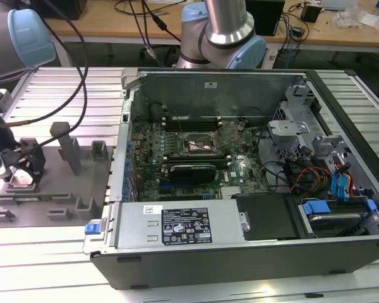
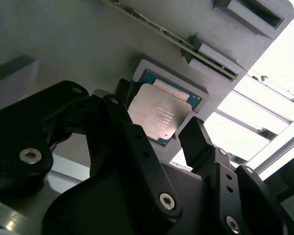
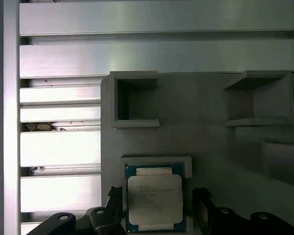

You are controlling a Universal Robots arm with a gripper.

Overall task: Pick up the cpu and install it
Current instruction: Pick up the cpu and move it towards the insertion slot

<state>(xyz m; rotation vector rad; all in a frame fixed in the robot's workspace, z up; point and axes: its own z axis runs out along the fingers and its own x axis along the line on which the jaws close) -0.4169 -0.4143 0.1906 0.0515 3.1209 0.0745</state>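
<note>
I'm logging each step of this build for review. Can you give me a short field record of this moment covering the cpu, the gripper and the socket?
cpu: lying flat, metal top up, seated in the grey fixture plate
gripper: over the cpu, open
fingers: one on each side of the cpu, no clear contact
socket: inside the open computer case, to the exterior view's right of the plate
progress: cpu not yet lifted
</note>
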